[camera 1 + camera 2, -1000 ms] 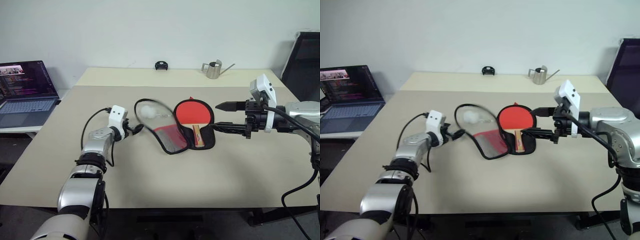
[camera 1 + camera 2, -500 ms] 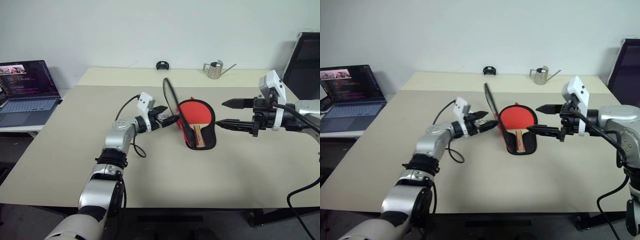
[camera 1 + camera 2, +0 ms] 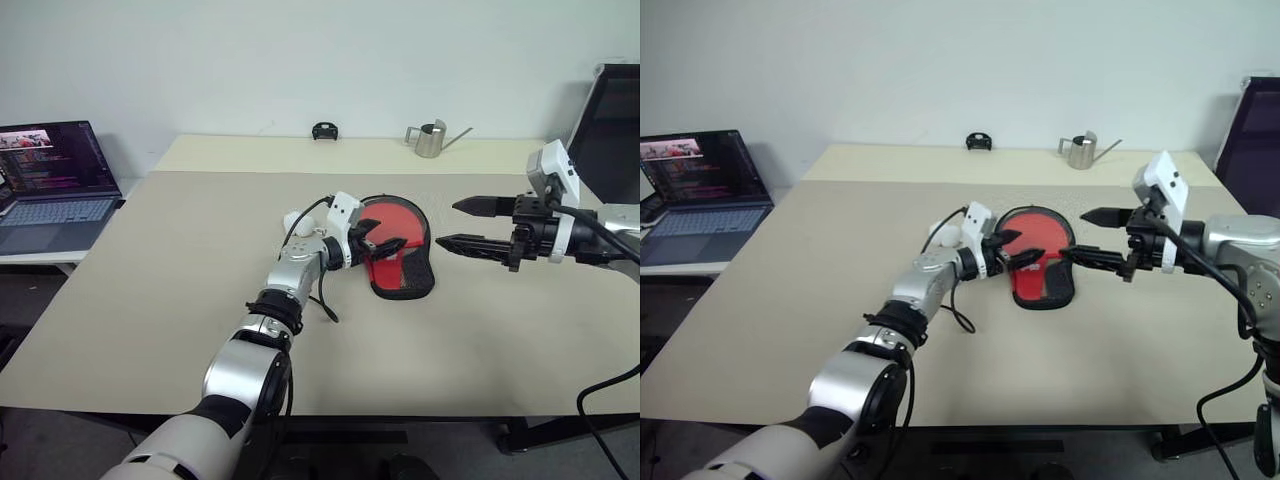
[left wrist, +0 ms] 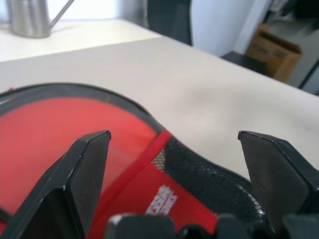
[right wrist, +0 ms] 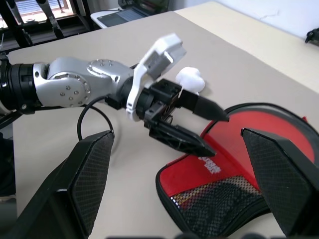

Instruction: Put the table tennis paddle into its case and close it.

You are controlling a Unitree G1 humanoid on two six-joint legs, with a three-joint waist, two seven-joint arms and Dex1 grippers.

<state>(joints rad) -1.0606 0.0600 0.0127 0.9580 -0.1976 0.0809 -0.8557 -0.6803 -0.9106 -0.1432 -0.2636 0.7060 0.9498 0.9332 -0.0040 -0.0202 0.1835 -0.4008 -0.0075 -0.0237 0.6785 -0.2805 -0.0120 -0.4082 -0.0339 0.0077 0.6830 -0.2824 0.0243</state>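
The black case (image 3: pixel 405 264) lies folded flat at the table's middle, its red panel and mesh pocket facing up (image 4: pixel 149 196). The table tennis paddle is hidden under the flap. My left gripper (image 3: pixel 388 235) reaches in from the left and hovers open just over the case's round end, with nothing between its fingers (image 5: pixel 202 107). To the right of the case, my right gripper (image 3: pixel 450 223) is held level and open, a short way off and pointing at it.
A small white ball (image 3: pixel 293 220) rests beside the left forearm. At the table's far edge stand a metal watering can (image 3: pixel 428 140) and a small black object (image 3: pixel 322 130). An open laptop (image 3: pixel 50 185) is at the left, a black chair (image 3: pixel 612 110) at the right.
My left gripper swept right and pushed the open flap up and over; the flap now lies flat on the paddle. The right gripper has hardly moved.
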